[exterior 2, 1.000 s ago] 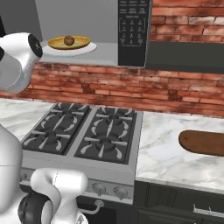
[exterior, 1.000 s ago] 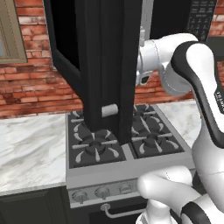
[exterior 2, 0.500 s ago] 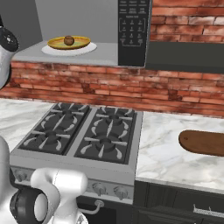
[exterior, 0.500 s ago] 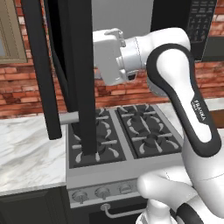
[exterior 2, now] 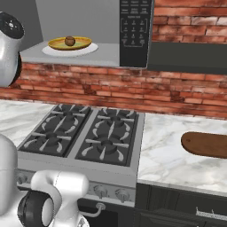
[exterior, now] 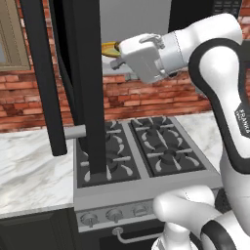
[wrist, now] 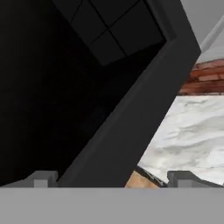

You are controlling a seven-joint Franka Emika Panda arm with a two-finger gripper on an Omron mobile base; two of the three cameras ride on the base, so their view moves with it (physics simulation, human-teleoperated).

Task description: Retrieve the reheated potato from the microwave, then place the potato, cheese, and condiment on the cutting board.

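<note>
Standing wide open, the large black microwave (exterior 2: 88,33) with its button panel at the right shows a light grey interior, and its dark glass door (exterior: 78,83) swings out toward the left base camera, the black bar handle (exterior: 43,78) in front of it. Inside, the small roundish brown potato (exterior 2: 69,41) sits in the middle of a shallow yellow dish (exterior 2: 70,43), which rests on a round white turntable plate (exterior 2: 70,49) in the middle of the cavity floor.

The white arm's hand (exterior: 146,56) hangs at the mouth of the cavity, just right of the open door, with an edge of the yellow dish peeking out behind it. In the hand view the two light grey finger tips (wrist: 41,178) rise at the bottom, set well apart with nothing between them, facing the dark door panel.

Below lies a black four-burner gas stove (exterior 2: 84,137) set into the white marble worktop (exterior 2: 177,150). The dark brown wooden oval cutting board (exterior 2: 206,144) lies flat at the worktop's right edge, well apart from the stove.
</note>
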